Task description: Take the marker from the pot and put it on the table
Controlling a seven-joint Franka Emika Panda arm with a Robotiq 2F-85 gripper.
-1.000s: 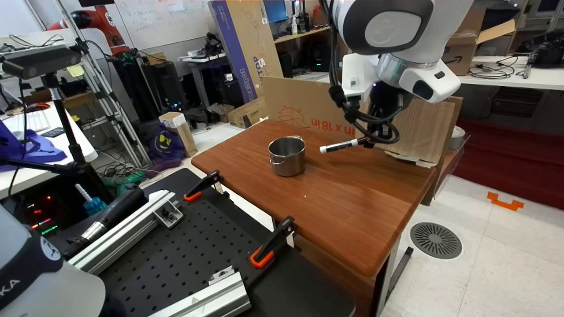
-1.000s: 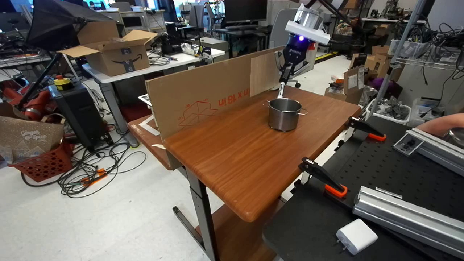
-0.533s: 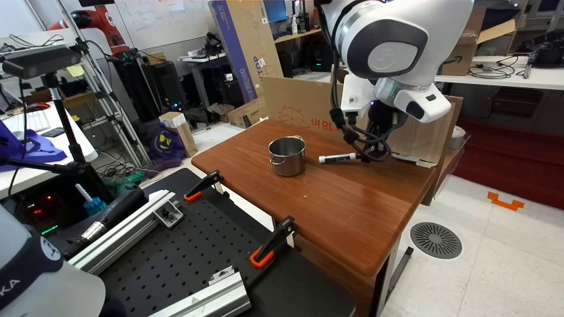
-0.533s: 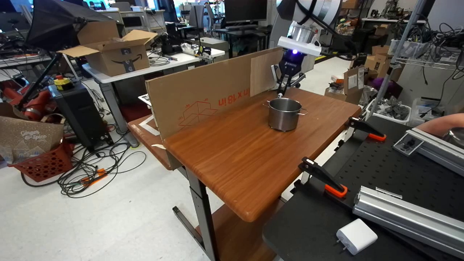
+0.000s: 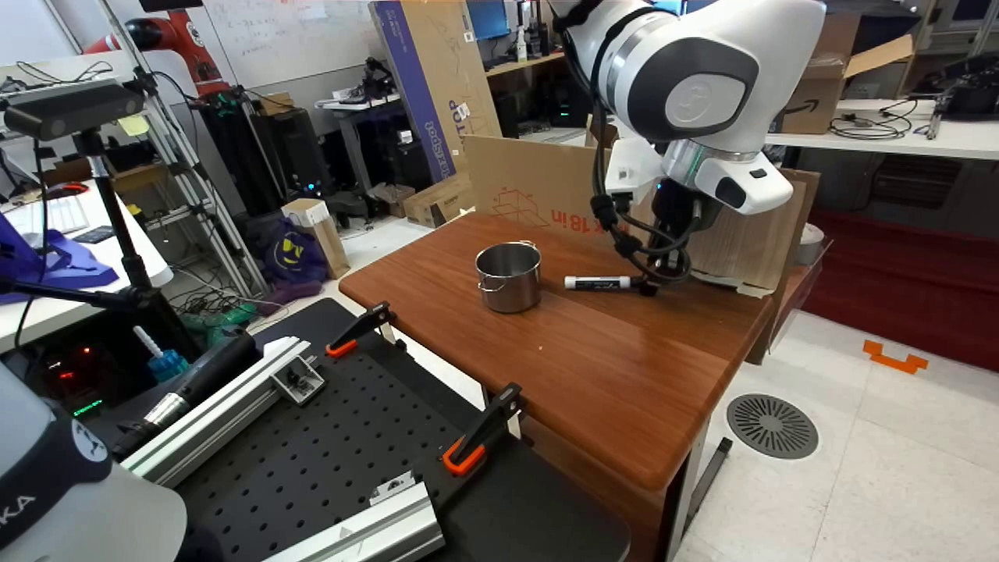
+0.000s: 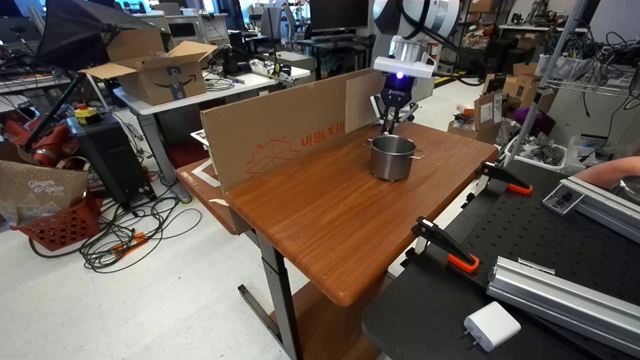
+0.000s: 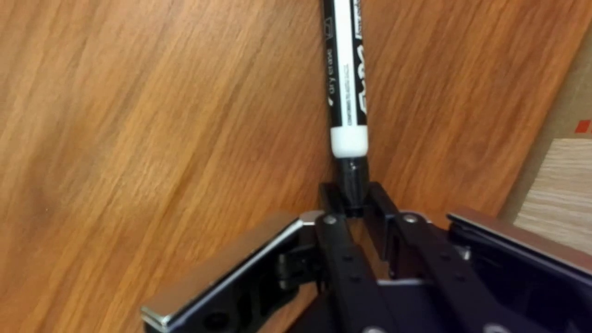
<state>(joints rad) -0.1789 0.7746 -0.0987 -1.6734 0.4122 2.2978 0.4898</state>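
Reddish-brown wooden table (image 5: 593,375) filled the middle of both exterior views, a cardboard panel (image 6: 280,130) standing along one edge. White arm (image 5: 695,86) was lower over that side than a second earlier. The gripper (image 7: 354,199) had come down with it, clamped on the dark end of the marker (image 7: 349,92). The pot (image 5: 509,277) stood upright on the table, unmoved, marker outside it. Main change, the marker itself — slanted and higher a second before, it now sat about level and low, near the pot but apart from it. Whether it touched the table couldn't be told; in an exterior view the pot (image 6: 392,160) hid most of it. Looked like the placing step, nearly done — taking-out judged complete, release not yet made. Probably called for settling it flush, then an easy let-go; it could roll once loose.
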